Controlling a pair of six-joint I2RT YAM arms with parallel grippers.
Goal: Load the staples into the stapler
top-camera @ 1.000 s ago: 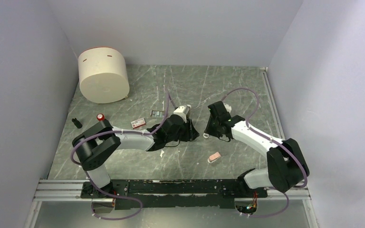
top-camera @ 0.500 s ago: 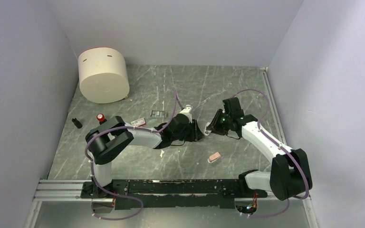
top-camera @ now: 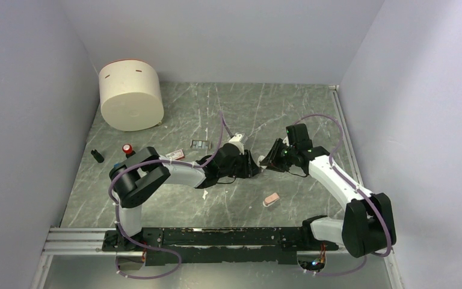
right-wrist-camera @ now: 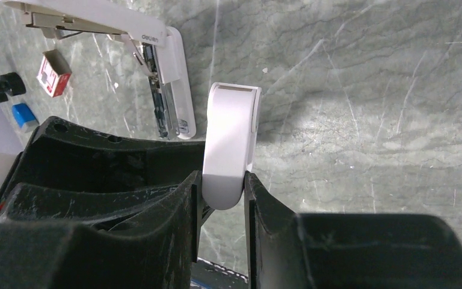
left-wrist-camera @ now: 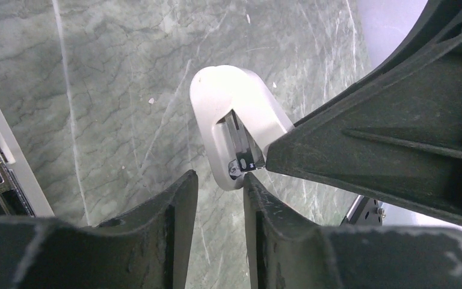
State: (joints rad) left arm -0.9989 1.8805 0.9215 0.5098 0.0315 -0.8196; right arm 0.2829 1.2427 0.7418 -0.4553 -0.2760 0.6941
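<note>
Just left of the right pincer (right-wrist-camera: 222,177) on the desk (right-wrist-camera: 361,90), the open stapler (right-wrist-camera: 171,84) lies with its long axis along those fingers (right-wrist-camera: 156,229), which pinch a short white piece (right-wrist-camera: 231,120). The staples (top-camera: 200,144) sit nearer the left pincer (left-wrist-camera: 219,180), which is narrowly spread and empty.

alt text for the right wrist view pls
Fingers of the right gripper clamp a short white stubby piece over the green marbled table. Beyond it lies the opened white stapler, with a small red-and-white box further left.
</note>
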